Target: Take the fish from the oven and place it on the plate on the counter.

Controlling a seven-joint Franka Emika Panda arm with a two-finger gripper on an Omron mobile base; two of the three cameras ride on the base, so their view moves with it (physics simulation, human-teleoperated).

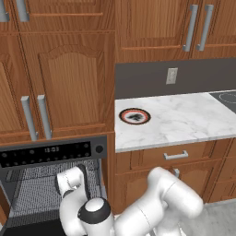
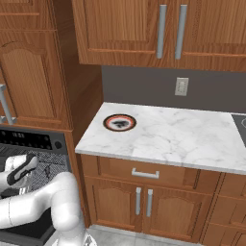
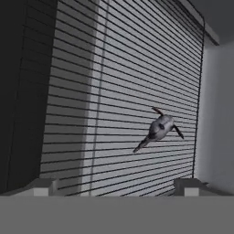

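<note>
The oven is open, low on the left, under the tall wooden cupboards. The white arm reaches into it. In the hand view, the gripper is wide open and holds nothing. Its two fingertips sit far apart at the bottom. The fish lies on the wire rack inside the oven, a bit ahead of the gripper and nearer its right fingertip, not touching it. The plate sits on the counter, to the right of the oven, near the counter's left end and close to the dark back wall.
</note>
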